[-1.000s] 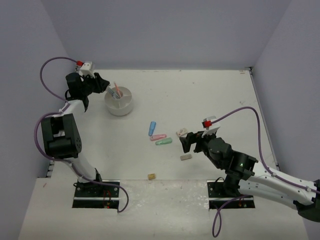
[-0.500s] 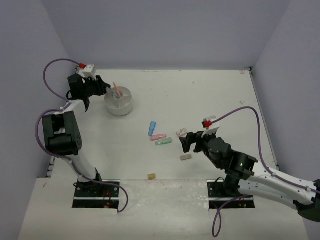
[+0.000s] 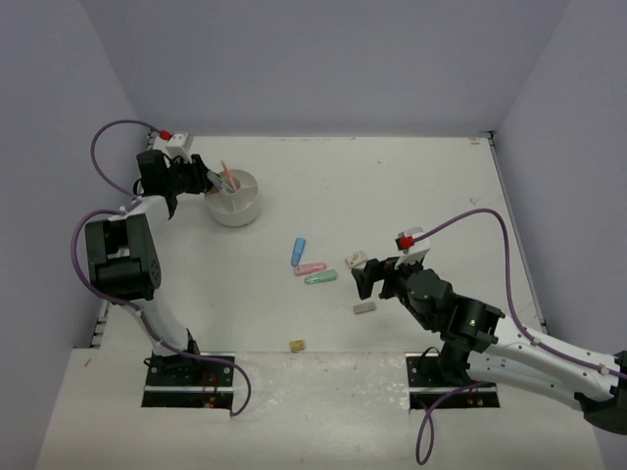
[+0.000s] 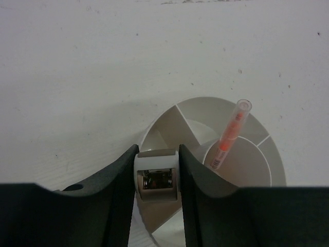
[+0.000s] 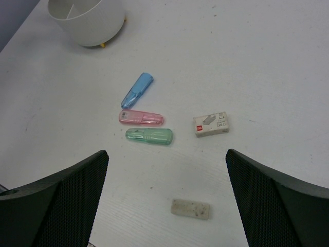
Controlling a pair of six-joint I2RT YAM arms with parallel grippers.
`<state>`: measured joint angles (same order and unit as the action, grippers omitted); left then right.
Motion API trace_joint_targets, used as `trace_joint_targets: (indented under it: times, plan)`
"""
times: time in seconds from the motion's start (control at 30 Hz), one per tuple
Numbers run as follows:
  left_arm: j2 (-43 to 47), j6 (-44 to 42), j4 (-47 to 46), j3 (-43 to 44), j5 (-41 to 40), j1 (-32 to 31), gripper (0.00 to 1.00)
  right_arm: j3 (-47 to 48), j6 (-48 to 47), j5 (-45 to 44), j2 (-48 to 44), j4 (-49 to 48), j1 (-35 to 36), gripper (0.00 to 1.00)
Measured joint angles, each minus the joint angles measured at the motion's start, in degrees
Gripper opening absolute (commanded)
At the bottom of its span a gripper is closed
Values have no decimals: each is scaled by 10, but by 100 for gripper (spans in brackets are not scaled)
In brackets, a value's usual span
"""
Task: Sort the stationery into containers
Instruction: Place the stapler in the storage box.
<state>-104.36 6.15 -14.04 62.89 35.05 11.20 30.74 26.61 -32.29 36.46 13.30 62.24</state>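
Small grey item (image 4: pixel 157 177) pinched in left gripper (image 4: pixel 158 154) at tub (image 4: pixel 205 110) rim; early release could drop it outside. Right gripper (image 5: pixel 167 153) wide, empty.

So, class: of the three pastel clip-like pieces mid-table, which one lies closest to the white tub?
The blue piece: it sits nearest the white tub and slants, while the pink piece and green piece lie parallel, farther off.

Left end effector (image 3: pixel 208 181) nearer the tub (image 3: pixel 235 214).
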Motion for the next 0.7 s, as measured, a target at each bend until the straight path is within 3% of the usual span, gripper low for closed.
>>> trace_joint_targets:
  times: [0.47,0.53,0.6,0.63,0.7]
  plan:
    - [25,26,11,34,-35,0,51,0,0,1,18,0,0,99]
    - [37,40,29,46,-72,0,67,1,0,1,23,0,0,99]
    - [50,61,52,63,-125,1,75,2,0,1,33,0,0,99]
    - [57,68,63,71,-151,1,99,3,0,1,40,0,0,99]
    - [74,105,127,102,-221,3,100,6,0,2,59,0,-4,99]
